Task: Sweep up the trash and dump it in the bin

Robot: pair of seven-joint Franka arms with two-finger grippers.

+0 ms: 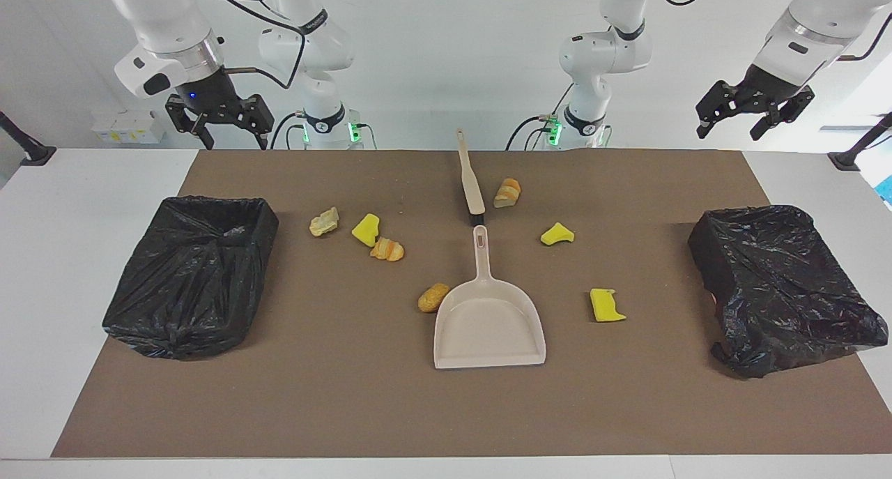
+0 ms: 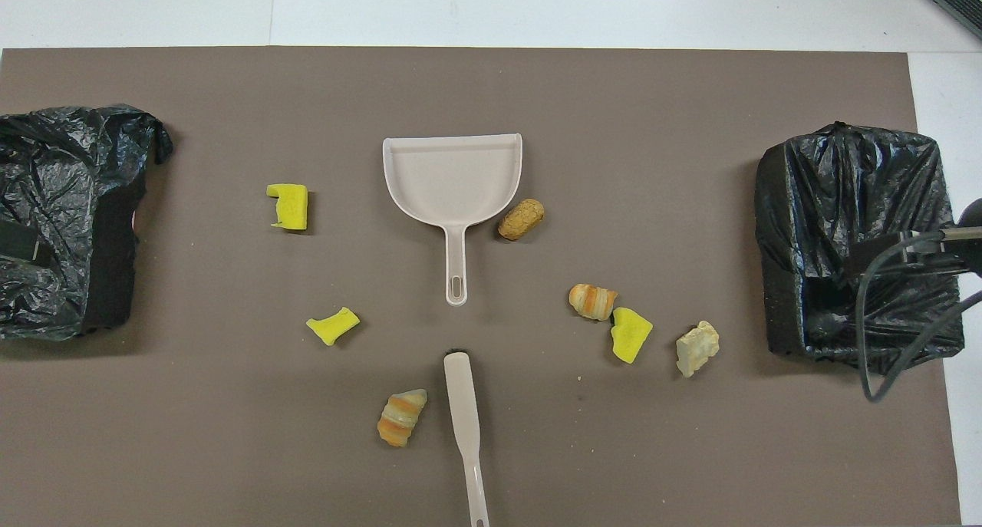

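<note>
Nothing is being swept yet: brush and dustpan are lying untouched on the brown mat.

Seven yellow foam and tan bread-like trash scraps [image 1: 376, 240] are lying scattered around the beige plastic dustpan [image 1: 489, 321] and the beige flat-handled brush [image 1: 470, 179]. The left gripper [image 1: 754, 113] and right gripper [image 1: 217, 122] are hanging raised with fingers apart, holding nothing. Judging from this, each should be gripping one handle mid-length, keeping the dustpan's lip flat. The open black-lined bin [image 1: 198, 270] is sitting at the right arm's end.

Both arms raised, jaws open
</note>
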